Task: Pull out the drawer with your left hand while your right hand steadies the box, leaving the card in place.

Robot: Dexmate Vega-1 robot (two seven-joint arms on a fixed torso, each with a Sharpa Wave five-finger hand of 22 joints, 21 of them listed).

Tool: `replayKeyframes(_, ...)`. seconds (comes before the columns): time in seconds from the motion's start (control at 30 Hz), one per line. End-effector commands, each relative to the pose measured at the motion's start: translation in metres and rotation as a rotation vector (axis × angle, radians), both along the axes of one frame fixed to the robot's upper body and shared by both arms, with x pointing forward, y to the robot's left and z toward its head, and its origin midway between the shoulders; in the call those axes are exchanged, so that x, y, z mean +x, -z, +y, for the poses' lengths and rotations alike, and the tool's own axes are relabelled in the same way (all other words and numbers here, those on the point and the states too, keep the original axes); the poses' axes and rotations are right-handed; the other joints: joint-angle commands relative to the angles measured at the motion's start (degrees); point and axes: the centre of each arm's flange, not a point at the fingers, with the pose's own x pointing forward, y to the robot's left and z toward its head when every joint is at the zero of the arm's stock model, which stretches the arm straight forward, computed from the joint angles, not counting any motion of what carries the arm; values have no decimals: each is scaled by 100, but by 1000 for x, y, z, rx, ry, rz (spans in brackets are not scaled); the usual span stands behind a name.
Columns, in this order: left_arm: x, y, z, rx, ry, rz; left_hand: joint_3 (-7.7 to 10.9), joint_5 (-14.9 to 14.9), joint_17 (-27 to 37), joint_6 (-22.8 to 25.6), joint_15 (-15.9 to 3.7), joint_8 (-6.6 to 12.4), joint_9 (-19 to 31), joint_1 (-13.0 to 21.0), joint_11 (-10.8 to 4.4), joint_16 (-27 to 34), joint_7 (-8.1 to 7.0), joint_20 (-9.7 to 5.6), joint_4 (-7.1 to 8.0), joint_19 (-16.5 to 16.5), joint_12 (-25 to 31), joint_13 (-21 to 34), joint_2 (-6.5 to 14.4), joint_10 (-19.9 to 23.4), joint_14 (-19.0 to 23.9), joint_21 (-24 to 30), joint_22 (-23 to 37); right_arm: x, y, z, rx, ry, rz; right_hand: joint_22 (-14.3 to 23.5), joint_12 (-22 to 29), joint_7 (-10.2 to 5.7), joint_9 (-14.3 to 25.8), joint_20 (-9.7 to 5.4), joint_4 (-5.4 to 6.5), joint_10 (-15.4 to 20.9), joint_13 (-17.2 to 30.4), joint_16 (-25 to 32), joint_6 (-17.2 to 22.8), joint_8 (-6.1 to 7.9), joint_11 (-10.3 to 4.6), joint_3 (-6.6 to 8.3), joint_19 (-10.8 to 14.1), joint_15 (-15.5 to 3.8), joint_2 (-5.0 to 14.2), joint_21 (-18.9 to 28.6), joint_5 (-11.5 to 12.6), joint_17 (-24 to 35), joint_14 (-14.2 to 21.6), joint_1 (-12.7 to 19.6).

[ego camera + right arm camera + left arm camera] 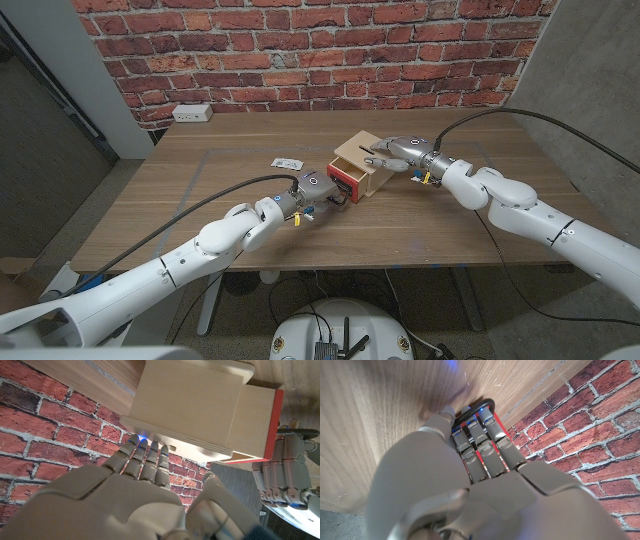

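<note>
Left hand [318, 190] of ours gripping the red-fronted drawer [343, 183], pulled partway out, right hand [392, 152] pressed against the wooden box [363, 163] around table centre, fingers spread, small card [287, 162] at the box's 9 o'clock, wall outlet [192, 113] way off at 10.

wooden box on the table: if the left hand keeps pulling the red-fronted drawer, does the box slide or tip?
The wooden box looks like thin plywood, so probably light and apt to slide on the smooth table rather than tip. The right hand resting against it should brace it. The drawer, held by the left hand, looks rigid.
</note>
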Motion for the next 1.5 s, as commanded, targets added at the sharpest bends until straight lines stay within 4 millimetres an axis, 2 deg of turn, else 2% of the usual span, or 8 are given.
replayKeyframes(0.03, -7, 2, 5, -5, -7, -6, -37, 40, 19, 9, -455, 2, 7, 62, -21, -13, -17, -719, -7, 4, -3, 24, 20, 30, 33, 42, 21, -1, 0, 2, -1, 2, 0, 18, -15, 2, 26, -186, -8, 14, 10, -8, 52, 2, 6, 33, 49, -180, 196, -3, -17, 16, -20, -51)
replayKeyframes(1.5, -28, 11, 16, -43, -39, 0, -164, 59, 26, 17, -455, 4, 22, 118, -30, -27, -22, -715, -11, -60, -4, 34, 70, 57, 72, 169, 8, 7, -6, 10, -30, -10, -9, 18, -15, 10, 27, -196, -37, 32, 11, -22, 74, -3, 12, 81, 66, -168, 193, -7, -22, 32, -29, -50)
